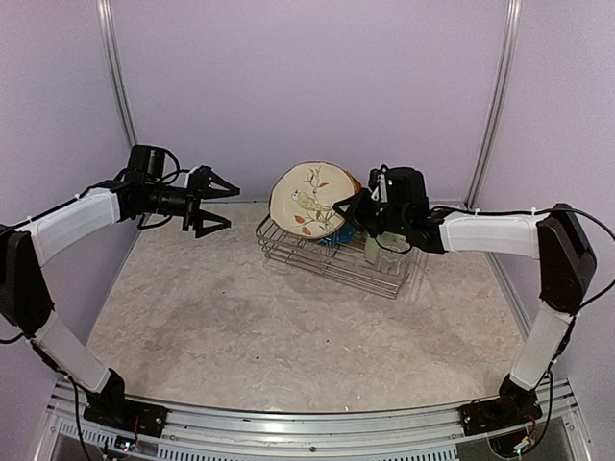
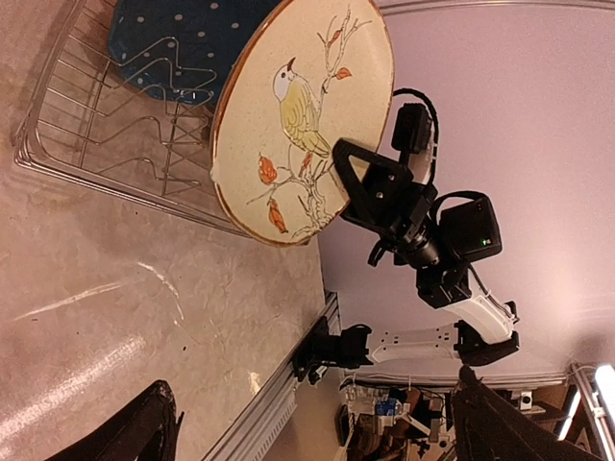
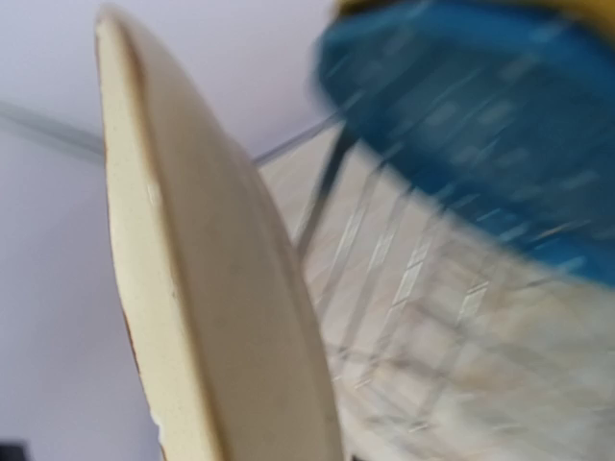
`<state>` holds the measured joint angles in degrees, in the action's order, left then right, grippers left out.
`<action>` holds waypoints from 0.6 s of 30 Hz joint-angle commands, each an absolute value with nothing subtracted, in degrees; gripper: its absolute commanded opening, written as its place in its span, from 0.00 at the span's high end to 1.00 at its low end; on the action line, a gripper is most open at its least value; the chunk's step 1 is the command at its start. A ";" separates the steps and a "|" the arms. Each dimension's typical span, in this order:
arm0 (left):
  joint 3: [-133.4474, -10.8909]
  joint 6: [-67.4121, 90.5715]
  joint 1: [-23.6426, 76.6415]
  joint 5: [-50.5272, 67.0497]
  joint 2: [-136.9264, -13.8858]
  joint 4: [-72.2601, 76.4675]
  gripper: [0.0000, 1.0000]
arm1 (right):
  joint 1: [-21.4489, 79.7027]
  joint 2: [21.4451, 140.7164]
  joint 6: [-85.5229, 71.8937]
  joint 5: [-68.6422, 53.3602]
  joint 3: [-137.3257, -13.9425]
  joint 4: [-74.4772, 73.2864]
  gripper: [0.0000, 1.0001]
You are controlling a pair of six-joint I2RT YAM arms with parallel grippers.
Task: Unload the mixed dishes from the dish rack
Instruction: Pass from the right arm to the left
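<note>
The cream plate (image 1: 307, 199) with a bird-and-branch drawing stands on edge over the left end of the dish rack (image 1: 384, 279). My right gripper (image 1: 352, 209) is shut on its right rim; this also shows in the left wrist view (image 2: 352, 182). The right wrist view shows that plate edge-on (image 3: 211, 288), very close, with no fingers visible. The blue dotted plate (image 2: 183, 38) stands in the rack (image 2: 86, 154) behind it, blurred in the right wrist view (image 3: 480, 125). An orange plate rim (image 1: 353, 182) peeks out behind. A pale green mug (image 1: 373, 251) sits under my right wrist. My left gripper (image 1: 208, 200) is open and empty, in the air left of the rack.
The rack stands at the back middle of the marbled table (image 1: 240, 327), close to the rear wall. Metal frame posts (image 1: 117, 77) rise at the back corners. The left wrist view shows my right arm's base (image 2: 336, 351) on the front rail.
</note>
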<state>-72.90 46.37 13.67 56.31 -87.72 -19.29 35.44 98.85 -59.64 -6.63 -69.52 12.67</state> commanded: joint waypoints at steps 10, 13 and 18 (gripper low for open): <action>-73.26 43.33 11.33 51.53 -91.86 -23.09 0.18 | 41.44 113.10 -68.52 -21.15 -81.74 40.20 1.00; -73.80 43.13 11.25 52.22 -93.24 -23.58 0.30 | 41.92 113.89 -69.59 -21.55 -81.51 42.02 1.00; -73.52 43.67 11.16 52.38 -93.37 -23.07 0.40 | 42.87 113.74 -69.89 -21.26 -81.08 42.25 1.00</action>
<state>-72.99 44.47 11.49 53.12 -92.92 -22.20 41.91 114.83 -68.12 -19.81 -77.93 30.98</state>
